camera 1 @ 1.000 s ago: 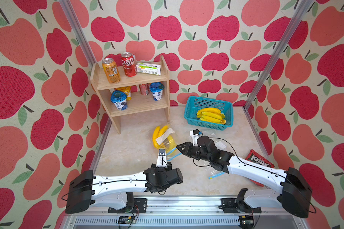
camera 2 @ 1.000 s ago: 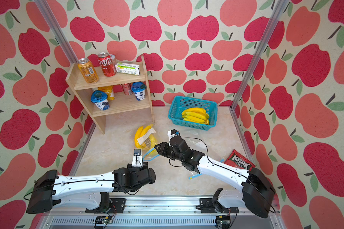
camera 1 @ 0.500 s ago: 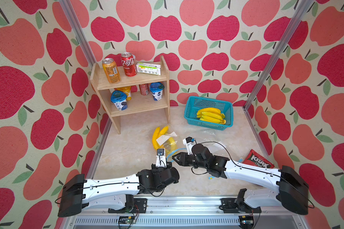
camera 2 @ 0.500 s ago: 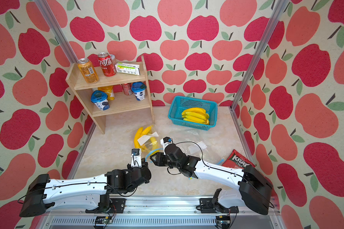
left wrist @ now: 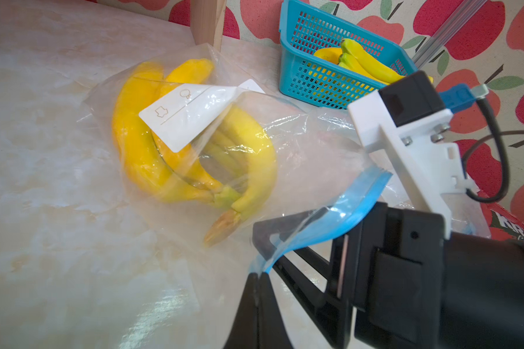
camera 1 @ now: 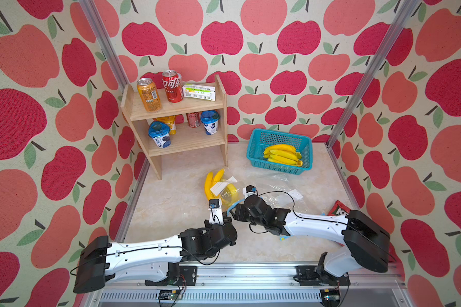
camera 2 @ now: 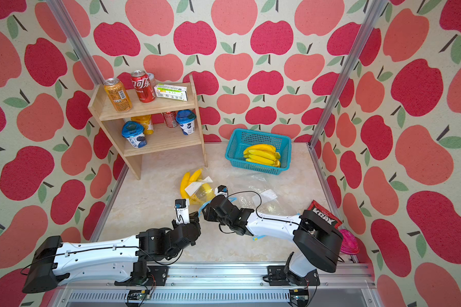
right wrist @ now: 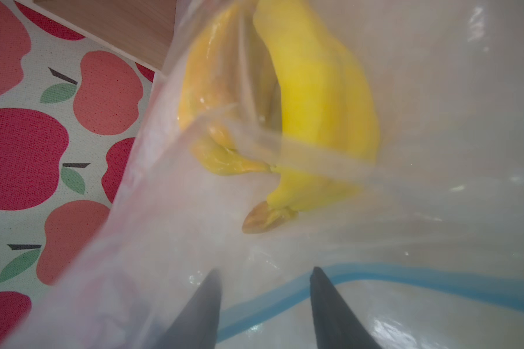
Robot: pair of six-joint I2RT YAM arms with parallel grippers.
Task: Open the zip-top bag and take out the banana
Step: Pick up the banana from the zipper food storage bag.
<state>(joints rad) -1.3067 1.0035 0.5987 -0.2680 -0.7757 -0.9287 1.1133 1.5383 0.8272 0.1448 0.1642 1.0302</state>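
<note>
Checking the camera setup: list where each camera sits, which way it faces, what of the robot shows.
Top views: high over the front rail, looking down at shelf and basket; left arm and right arm show.
Right wrist: on the right arm, facing the bananas in the zip-top bag; open right gripper shows.
Left wrist: on the left arm, facing bag and basket; left gripper, shut on the bag's edge, and right gripper show.
Shared: all show the bagged bananas.

Left arm [camera 1: 144,255] lies sideways along the front, left gripper [left wrist: 256,276] pinched tight on the bag [left wrist: 330,223] rim. Right arm [camera 1: 314,226] reaches in from the right, wrist bent, right gripper [right wrist: 265,281] just beside the left, jaws parted.
</note>
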